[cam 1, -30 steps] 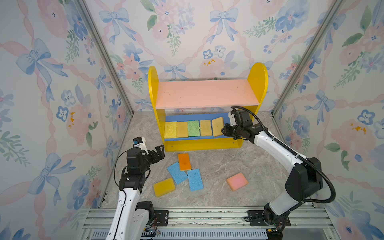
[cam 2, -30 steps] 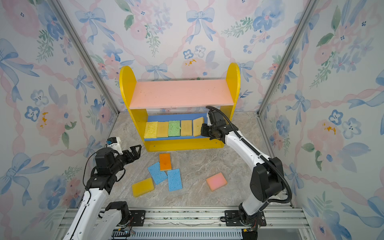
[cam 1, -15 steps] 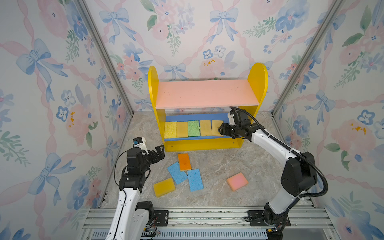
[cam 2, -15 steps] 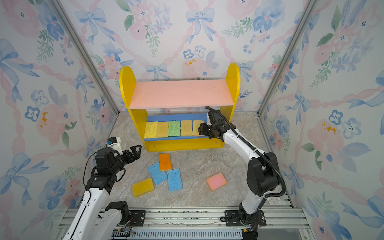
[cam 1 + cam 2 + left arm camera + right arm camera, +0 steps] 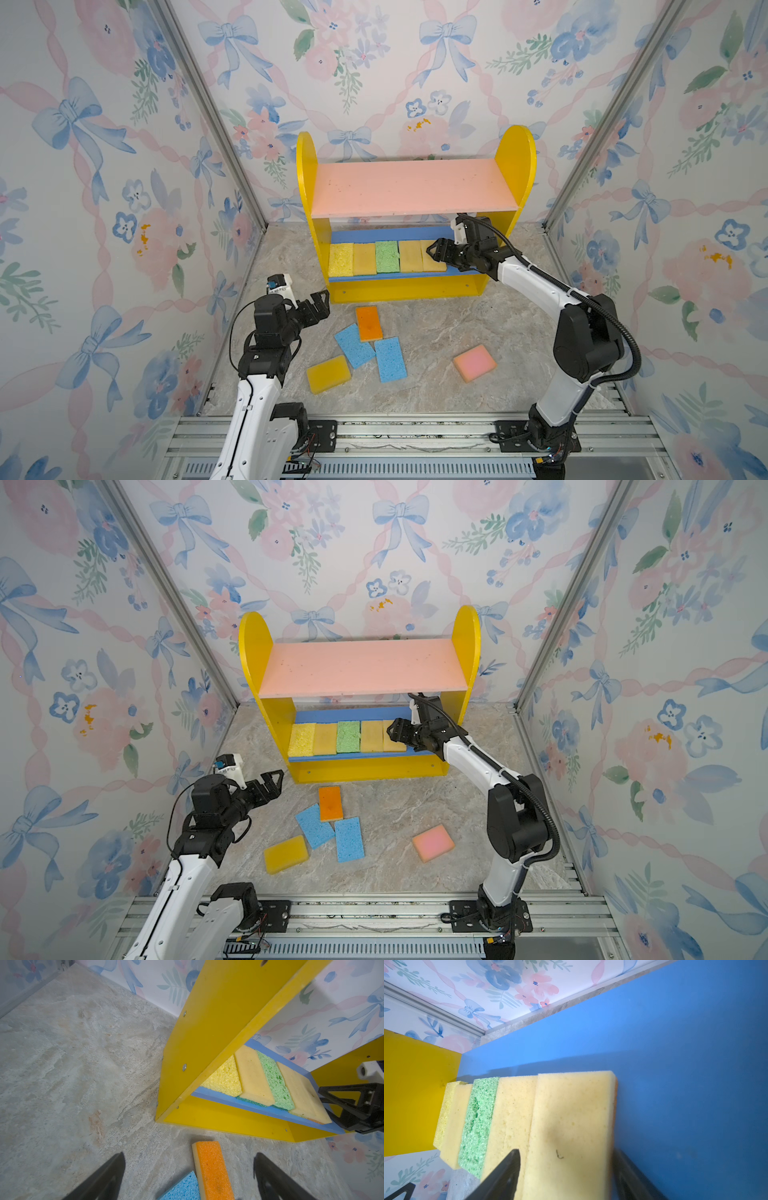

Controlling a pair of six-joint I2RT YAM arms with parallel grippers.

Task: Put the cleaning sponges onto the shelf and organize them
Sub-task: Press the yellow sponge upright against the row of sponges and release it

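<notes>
Right hand, jaws wider now, astride tan sponge; one fingertip blurred.

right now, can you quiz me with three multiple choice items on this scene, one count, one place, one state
1. How many sponges lie on the floor? A three, B seven, C five
2. Where is the green sponge? A pink upper board, B blue lower board, C floor
3. The left tool is: A open and empty, B shut on a sponge, C out of sight

1 C: the orange sponge, two blue sponges, the yellow sponge and the pink sponge lie there.
2 B: it sits in the row on that board.
3 A: it stands wide apart, gripping nothing.
</notes>
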